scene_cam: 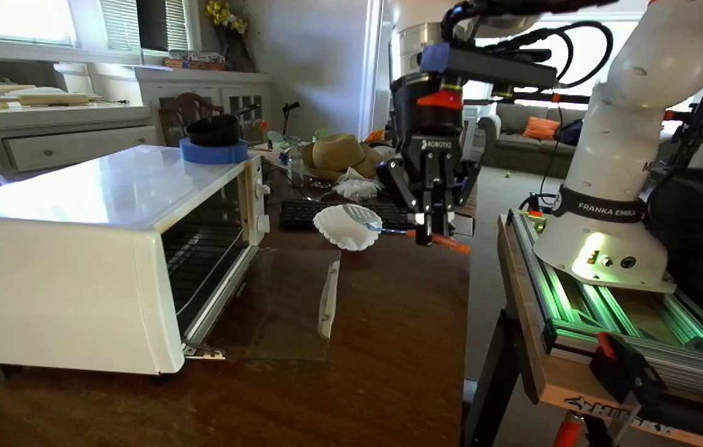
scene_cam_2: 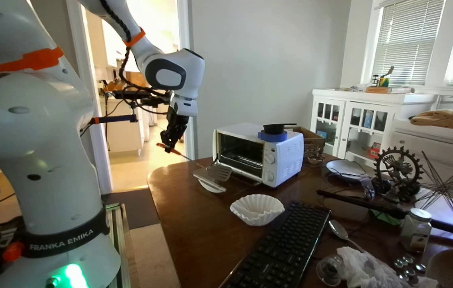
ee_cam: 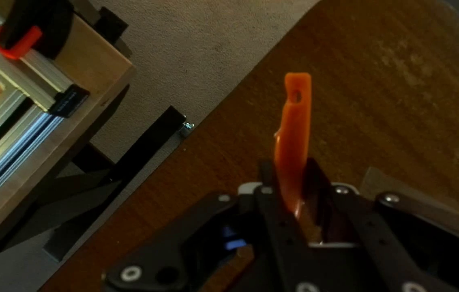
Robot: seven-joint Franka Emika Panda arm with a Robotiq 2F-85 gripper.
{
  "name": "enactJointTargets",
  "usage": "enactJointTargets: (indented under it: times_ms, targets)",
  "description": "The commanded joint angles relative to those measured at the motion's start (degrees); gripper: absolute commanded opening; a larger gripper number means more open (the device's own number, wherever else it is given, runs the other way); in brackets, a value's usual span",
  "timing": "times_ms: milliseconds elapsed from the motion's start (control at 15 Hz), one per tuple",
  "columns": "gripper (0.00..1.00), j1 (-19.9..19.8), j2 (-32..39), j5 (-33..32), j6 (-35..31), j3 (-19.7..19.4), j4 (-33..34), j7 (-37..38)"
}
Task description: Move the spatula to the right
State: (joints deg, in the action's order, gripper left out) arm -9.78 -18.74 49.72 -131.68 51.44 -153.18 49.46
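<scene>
White toaster oven (scene_cam: pixel 90 279), glass door (scene_cam: pixel 286 304) lowered at its front, black pan (scene_cam: pixel 212 131) on a blue ring (scene_cam: pixel 213 153) atop it, fluted filter (scene_cam_2: pixel 257 210) and keyboard (scene_cam_2: pixel 286 244) we see near its knob end.

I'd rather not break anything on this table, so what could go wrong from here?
The black two-fingered tool pinches the orange-handled slotted metal spatula near one end, so its outstretched metal head could twist or droop.

The clear flat door of the white boxy oven lies open; a low swing might knock it.

The white fluted paper filter on the brown wooden table looks light, so it could be swept aside.
</scene>
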Motion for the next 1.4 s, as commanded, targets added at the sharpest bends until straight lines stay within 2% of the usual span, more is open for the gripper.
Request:
enactJointTargets:
  times_ms: [0,200,267,333,400,533,800,1000,1200,1333]
  targets:
    - [0.05,8.17,-11.63,-1.2,14.34,-15.96,-4.3,-14.23]
    - [0.05,11.34,-17.42,-12.57,26.04,-30.4,-6.43,-23.86]
    - [0.05,10.99,-18.72,-17.8,29.49,-34.63,-6.33,-27.15]
    - [0.05,6.3,-19.24,-21.94,33.82,-34.75,-4.25,-31.53]
    - [0.05,9.01,-19.4,-27.09,34.72,-40.78,-4.4,-33.89]
    - [0.05,6.55,-20.58,-35.49,37.06,-45.62,-4.21,-39.41]
    - [0.05,3.84,-18.79,-49.49,36.49,-52.45,-3.67,-49.53]
    - [0.05,2.9,-16.51,-59.54,35.48,-54.38,-3.23,-54.62]
    - [0.05,2.52,-14.78,-66.89,33.68,-54.42,-4.09,-54.17]
    - [0.05,2.35,-13.6,-68.01,33.97,-55.18,-4.17,-52.88]
